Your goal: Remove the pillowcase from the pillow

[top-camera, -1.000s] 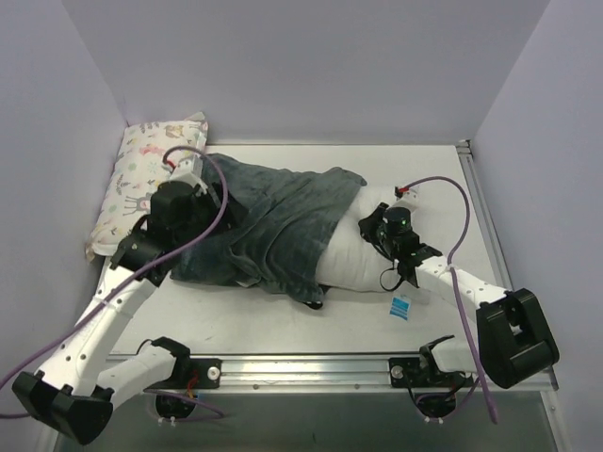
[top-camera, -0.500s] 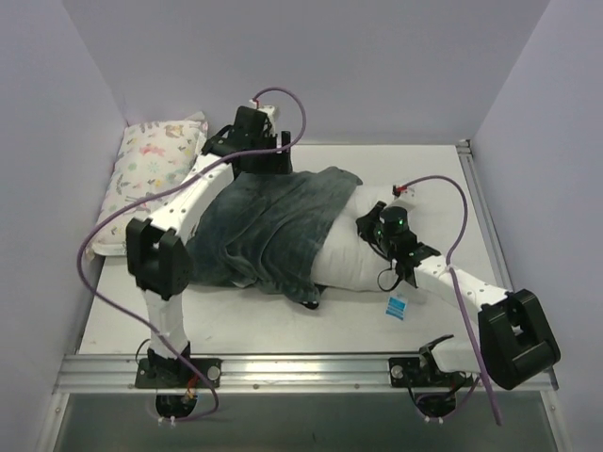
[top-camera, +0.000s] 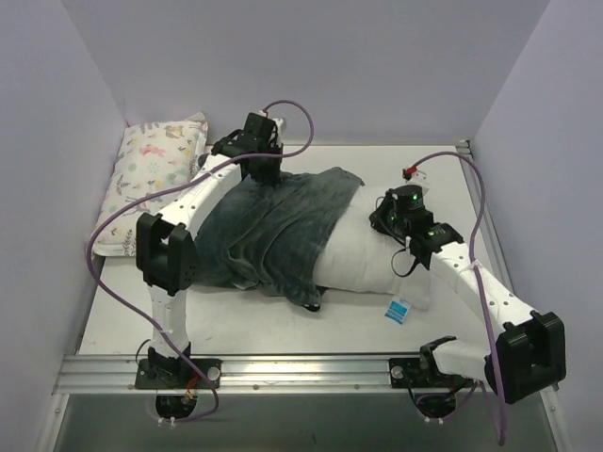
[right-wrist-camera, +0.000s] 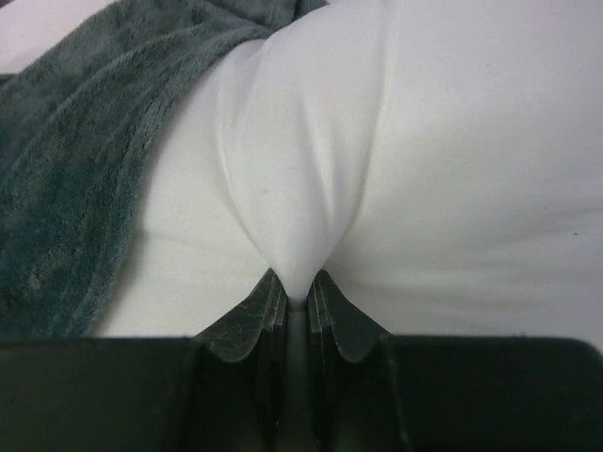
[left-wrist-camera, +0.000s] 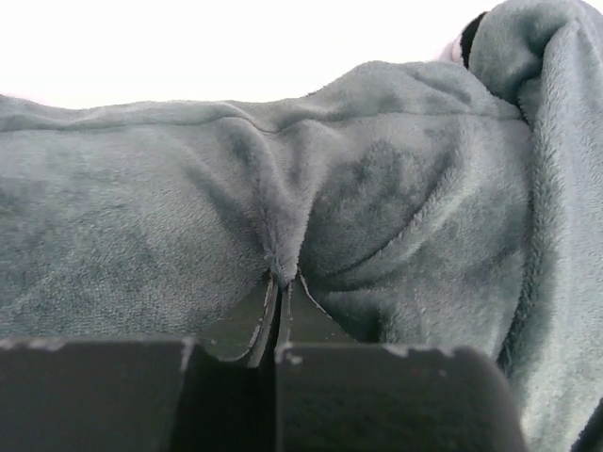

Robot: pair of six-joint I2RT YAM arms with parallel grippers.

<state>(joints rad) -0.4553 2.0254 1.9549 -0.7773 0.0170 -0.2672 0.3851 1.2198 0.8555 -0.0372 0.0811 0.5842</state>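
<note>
The dark grey-teal plush pillowcase [top-camera: 273, 226] lies mid-way across the white desk [top-camera: 443, 179], covering the left part of the plain white stuffed pillow [top-camera: 363, 262]. The left hand [left-wrist-camera: 281, 279] is closed on a pinch of plush at the far edge, and the right hand [right-wrist-camera: 297, 299] is clamped on a fold of pillow. Both pinches look thin. Under a pull either could slip, and then the pillow would drag along with the case.

Plain pale lilac walls [top-camera: 330, 66] close in a white tabletop [top-camera: 283, 325] at nine, twelve and three o'clock. An aluminium rail [top-camera: 311, 372] edges six o'clock. Light is even.
</note>
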